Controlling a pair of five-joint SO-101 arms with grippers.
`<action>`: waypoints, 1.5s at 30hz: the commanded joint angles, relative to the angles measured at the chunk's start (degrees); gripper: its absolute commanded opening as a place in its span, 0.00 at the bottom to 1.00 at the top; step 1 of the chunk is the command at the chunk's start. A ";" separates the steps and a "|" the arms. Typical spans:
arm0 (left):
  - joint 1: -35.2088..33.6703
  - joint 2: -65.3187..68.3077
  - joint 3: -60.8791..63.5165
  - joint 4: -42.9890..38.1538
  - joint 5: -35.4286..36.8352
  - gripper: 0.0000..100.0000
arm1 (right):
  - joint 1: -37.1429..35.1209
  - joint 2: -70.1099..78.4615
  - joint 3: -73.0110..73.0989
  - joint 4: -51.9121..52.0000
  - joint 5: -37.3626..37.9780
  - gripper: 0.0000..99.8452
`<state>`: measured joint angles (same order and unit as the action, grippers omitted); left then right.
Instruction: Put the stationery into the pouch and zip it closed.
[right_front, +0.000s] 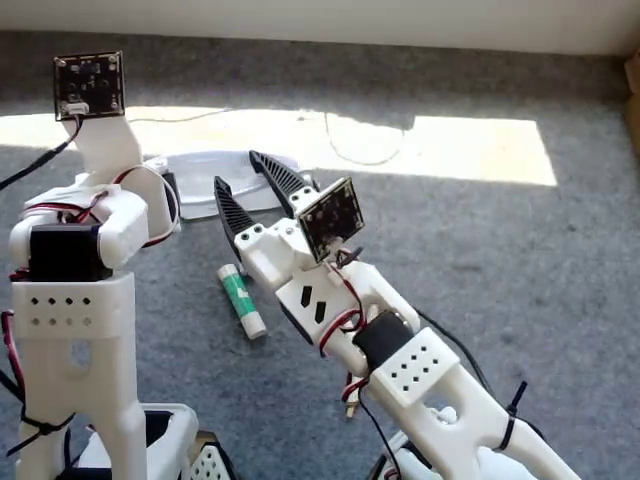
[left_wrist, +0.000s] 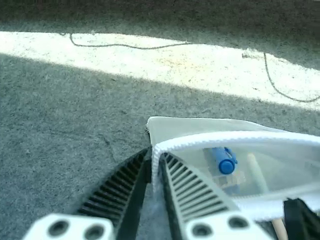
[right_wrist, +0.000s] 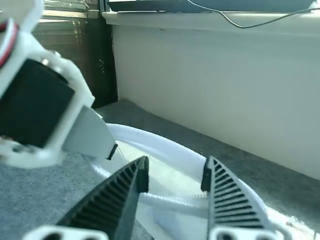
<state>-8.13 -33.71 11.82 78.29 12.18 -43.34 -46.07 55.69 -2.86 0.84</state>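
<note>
floor: grey carpet (right_front: 520, 260) | light: sunlit band (right_front: 450, 150) across it | wall: cream wall (right_wrist: 225, 75) | thin cable (left_wrist: 125, 46) on carpet

Left tool (left_wrist: 154, 155) raised, jaws pinched on pouch (left_wrist: 210, 131) edge. Right tool (right_wrist: 175, 175) jaws apart, arm stretched forward.

My left gripper (left_wrist: 155, 167) has matt black plastic fingers, ribbed, on a smooth white plastic body; the pouch (left_wrist: 225, 139) looks like thin translucent plastic with a white woven cloth zip edge; the pen (left_wrist: 223, 160) inside is glossy blue plastic; the carpet (left_wrist: 60, 115) is rough grey pile.
</note>
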 joint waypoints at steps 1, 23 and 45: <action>0.31 0.66 0.31 -0.62 0.09 0.01 | -0.66 -6.37 -1.36 3.38 0.35 0.17; 0.31 0.40 1.27 -0.79 0.09 0.01 | 11.30 -18.07 -30.02 66.24 -7.38 0.17; 0.31 0.40 1.36 -0.70 0.09 0.01 | 23.43 4.53 -16.84 75.03 -24.35 0.17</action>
<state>-8.31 -33.71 11.82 78.29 12.18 -20.57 -49.05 39.08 75.47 -21.58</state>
